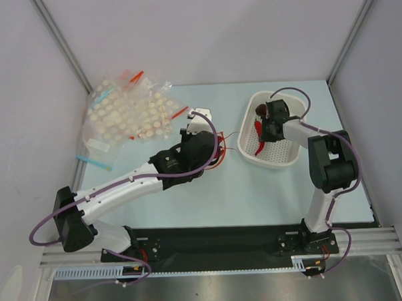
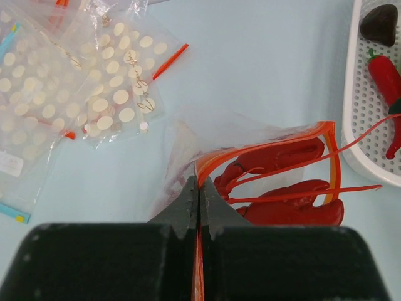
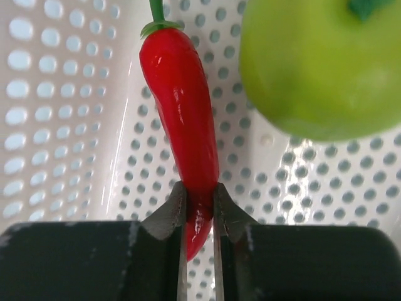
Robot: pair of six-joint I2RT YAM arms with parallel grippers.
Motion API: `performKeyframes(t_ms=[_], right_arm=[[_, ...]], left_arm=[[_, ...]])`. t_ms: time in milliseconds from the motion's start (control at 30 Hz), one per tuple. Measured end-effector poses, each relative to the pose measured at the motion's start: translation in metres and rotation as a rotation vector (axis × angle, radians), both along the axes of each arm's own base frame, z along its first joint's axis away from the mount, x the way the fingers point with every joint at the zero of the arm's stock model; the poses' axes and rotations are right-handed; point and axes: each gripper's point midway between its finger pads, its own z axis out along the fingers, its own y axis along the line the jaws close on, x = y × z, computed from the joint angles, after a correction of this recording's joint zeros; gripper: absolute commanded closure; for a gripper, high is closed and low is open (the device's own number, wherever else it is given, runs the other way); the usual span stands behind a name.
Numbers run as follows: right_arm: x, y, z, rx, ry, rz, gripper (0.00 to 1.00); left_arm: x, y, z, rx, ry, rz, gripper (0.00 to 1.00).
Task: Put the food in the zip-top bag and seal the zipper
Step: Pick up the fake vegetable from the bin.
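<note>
Two arms work over a pale blue table. The left arm reaches to the middle, and the right arm bends into a white perforated plastic basket at the right. A loose heap of clear bags printed with cream dots lies at the far left, overlapped too much to count.

From above, the left arm's wrist covers most of its work, with only scraps of red showing beside it. The left wrist view supplies the rest. One clear crinkly zip-top bag lies near the basket, its red zipper strip bowed open in a loop. One glossy red plastic toy lobster lies inside, its thin feelers poking out toward the basket. The left tool is pressed closed, pinching the red zipper strip at the near end of the mouth.

Only the right wrist view shows the basket's contents close up: one round green plastic fruit and, beside it, one glossy red plastic chilli pepper. The right tool is nipped onto the pepper's pointed tip, fingers touching both sides. The left wrist view adds one dark brown lump at the basket's far end.
</note>
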Motion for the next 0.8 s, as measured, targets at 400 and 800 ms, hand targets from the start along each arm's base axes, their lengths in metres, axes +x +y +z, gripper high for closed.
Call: performKeyframes(t_ms=[400, 800], right_arm=[[-0.034, -0.002, 0.134, 0.160, -0.375, -0.075, 1.00], [-0.072, 0.024, 0.178, 0.264, -0.557, 0.016, 1.00]], left_arm=[[-0.005, -0.014, 0.003, -0.051, 0.047, -0.059, 1.00], [-0.008, -0.028, -0.006, -0.122, 0.119, -0.131, 1.00]])
